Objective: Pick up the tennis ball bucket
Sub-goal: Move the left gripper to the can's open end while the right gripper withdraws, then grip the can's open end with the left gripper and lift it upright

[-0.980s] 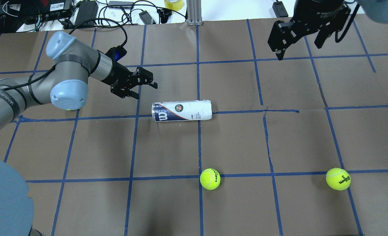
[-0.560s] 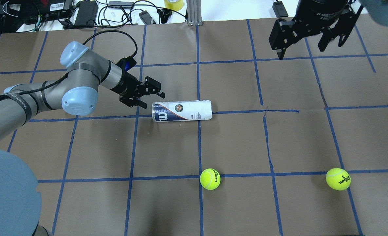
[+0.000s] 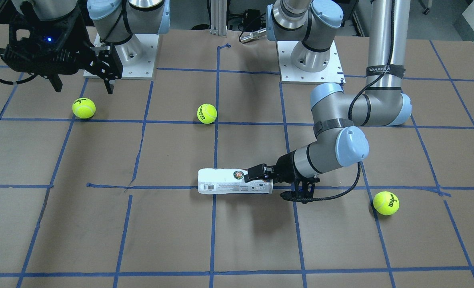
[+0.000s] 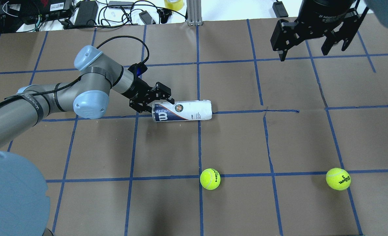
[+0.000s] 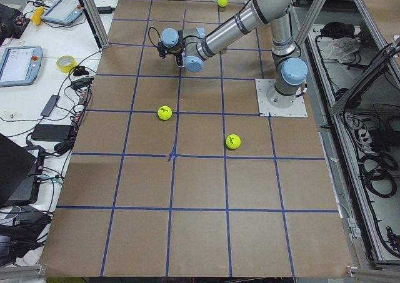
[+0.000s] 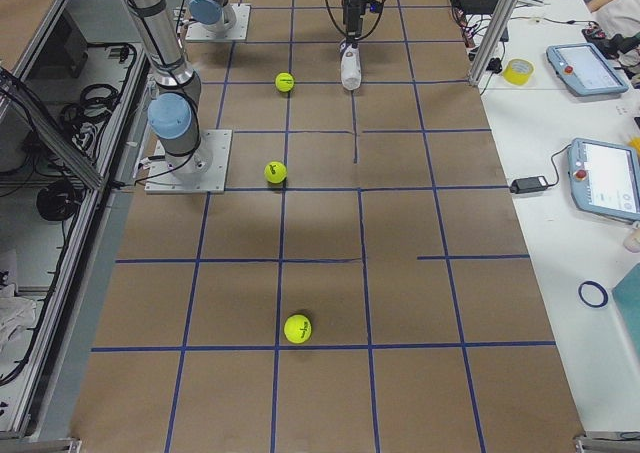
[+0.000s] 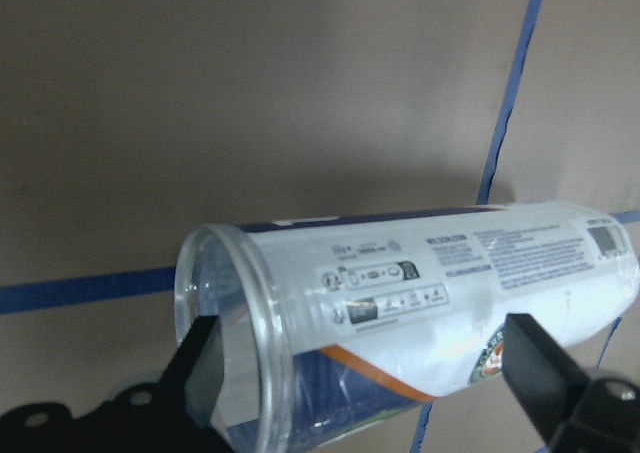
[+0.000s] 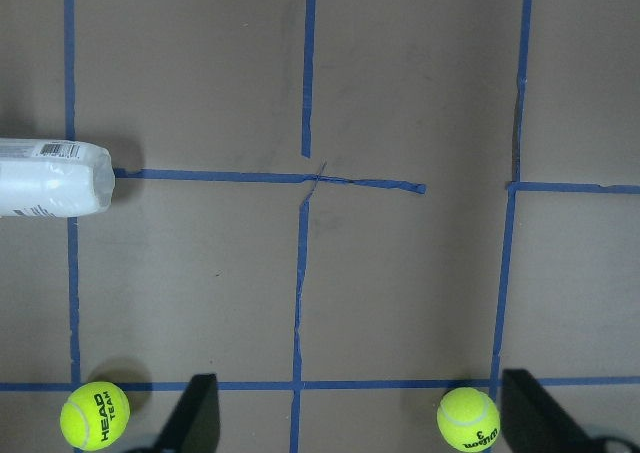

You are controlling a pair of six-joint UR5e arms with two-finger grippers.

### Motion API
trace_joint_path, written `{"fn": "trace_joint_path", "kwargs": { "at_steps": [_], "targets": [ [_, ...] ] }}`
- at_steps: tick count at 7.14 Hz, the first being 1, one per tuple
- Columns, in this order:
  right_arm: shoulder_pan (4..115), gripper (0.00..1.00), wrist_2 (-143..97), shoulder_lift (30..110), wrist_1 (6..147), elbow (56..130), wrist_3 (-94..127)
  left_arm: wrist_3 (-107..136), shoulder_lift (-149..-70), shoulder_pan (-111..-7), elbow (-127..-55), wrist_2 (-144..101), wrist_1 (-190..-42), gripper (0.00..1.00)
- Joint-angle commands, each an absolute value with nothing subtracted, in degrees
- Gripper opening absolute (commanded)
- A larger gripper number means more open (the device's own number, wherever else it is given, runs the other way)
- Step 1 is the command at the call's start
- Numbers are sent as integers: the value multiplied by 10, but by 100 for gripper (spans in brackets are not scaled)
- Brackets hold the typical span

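Overhead exterior, tennis ball bucket on its side, left tool spread around its rim end, contact unclear.

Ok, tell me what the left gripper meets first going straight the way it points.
The tennis ball bucket: its clear-rimmed end lies between the left gripper's open fingers. How much gap remains is hard to judge.

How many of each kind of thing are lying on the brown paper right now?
Tennis balls: 5 (three in the front-facing view, a fourth in the left side view, a fifth nearest the camera in the right side view)
Tennis ball bucket: 1
Total: 6
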State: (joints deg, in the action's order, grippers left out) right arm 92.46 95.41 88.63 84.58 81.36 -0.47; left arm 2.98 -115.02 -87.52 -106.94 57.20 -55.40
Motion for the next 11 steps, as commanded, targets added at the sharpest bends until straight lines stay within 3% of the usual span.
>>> {"fn": "trace_joint_path", "kwargs": {
  "at_steps": [1, 3, 6, 9, 11],
  "targets": [
    [925, 100, 955, 887, 846, 814, -7, 60, -1153, -876, -1067, 559, -555, 0],
    [924, 100, 955, 888, 845, 814, -8, 118, -1147, -875, -1038, 539, -553, 0],
    [925, 100, 955, 888, 845, 814, -18, 246, -1145, -875, -920, 559, -612, 0],
    [925, 100, 955, 887, 845, 815, -20, 266, -1143, -877, -755, 709, -711, 0],
    [925, 100, 955, 888, 845, 815, -22, 134, -1144, -899, -739, 828, -684, 0]
  ]
}}
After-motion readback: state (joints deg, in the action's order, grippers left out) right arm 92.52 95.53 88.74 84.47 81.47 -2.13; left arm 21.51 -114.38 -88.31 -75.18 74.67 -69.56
